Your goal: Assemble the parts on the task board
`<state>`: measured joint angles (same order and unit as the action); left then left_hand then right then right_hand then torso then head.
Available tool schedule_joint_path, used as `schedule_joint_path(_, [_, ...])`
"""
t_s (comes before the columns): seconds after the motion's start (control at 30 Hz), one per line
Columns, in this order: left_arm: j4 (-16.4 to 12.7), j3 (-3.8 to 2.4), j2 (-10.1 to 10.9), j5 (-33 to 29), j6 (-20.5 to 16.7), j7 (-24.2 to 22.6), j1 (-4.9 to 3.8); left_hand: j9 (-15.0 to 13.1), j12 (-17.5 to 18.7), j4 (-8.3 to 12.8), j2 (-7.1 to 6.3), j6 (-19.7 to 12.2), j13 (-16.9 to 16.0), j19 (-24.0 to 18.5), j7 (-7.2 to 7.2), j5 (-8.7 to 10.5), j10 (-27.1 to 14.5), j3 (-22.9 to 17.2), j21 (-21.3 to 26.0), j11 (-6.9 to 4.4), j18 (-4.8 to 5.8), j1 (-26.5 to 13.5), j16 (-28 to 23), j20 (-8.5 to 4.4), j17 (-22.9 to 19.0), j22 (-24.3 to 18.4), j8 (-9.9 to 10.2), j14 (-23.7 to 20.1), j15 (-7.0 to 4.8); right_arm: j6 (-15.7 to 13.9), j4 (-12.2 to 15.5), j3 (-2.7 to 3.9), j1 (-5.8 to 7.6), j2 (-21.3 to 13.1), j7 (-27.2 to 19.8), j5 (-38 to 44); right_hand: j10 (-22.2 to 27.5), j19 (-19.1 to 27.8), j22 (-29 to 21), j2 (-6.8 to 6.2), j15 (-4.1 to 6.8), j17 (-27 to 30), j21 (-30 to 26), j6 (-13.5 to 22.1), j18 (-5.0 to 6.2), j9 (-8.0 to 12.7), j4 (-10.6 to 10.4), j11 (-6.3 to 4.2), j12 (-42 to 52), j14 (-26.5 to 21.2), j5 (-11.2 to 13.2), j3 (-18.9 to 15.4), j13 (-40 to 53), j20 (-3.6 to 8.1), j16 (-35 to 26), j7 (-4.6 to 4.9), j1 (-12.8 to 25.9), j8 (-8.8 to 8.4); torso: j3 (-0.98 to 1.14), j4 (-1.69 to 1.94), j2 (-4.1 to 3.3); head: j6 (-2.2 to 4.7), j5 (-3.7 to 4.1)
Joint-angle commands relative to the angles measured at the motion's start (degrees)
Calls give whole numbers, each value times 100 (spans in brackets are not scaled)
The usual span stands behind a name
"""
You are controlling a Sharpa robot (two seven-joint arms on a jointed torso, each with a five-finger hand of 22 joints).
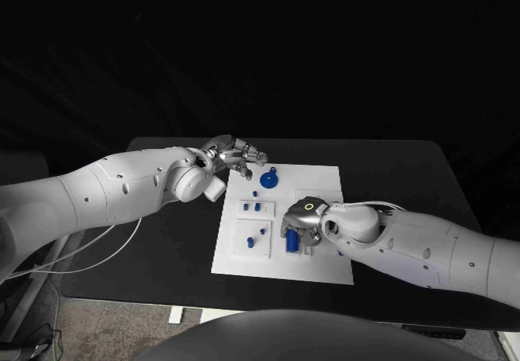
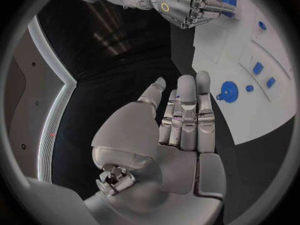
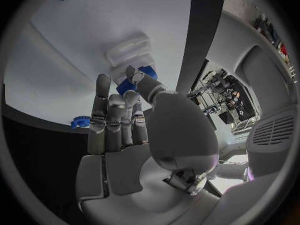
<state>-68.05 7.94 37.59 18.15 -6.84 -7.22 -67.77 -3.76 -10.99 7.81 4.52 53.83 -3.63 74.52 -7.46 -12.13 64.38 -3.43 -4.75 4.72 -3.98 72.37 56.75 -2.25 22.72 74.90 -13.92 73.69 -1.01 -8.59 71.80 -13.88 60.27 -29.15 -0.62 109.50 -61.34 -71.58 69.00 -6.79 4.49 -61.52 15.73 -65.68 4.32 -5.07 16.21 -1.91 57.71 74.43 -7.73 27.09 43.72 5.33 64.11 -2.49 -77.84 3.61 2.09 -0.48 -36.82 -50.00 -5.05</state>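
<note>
Head view: blue cylinder (image 1: 292,240) between right hand (image 1: 302,226) fingers; left hand (image 1: 232,156) fingers released.

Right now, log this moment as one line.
left hand: open, at task board far edge | right hand: on blue cylinder part | blue round part: lying on board

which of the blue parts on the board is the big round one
The blue disc at the task board's far edge, just beside the left robot hand. The other blue parts are smaller pegs and blocks.
</note>
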Motion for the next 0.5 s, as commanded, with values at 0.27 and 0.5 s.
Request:
schedule_joint_path(0.27, [-13,-3,-3,2,99,-12,-7,-7,-20,-22,-40,-33,1,-1,6,37,-39,1,32,-18,-67,-13,-25,25,1,35,6,-21,30,-571,-9,-25,-37,-64,-159,-11,-103,-147,33,20,-46,-68,-113,-871,146,-47,5,70,34,120,-111,309,-31,-33,78,610,227,3,1,-3,5,0,-11])
schedule_joint_path(0.5, [-15,-3,5,3,110,-10,-7,-8,-27,-37,-39,-38,-1,-4,3,39,-43,3,32,-16,-69,-18,-24,29,0,35,4,-26,33,-737,35,-24,-36,-118,-162,-57,-122,-171,70,-13,-49,-66,-153,-887,151,-45,-2,74,32,129,-251,308,-33,-37,68,614,272,3,1,-3,2,0,-20])
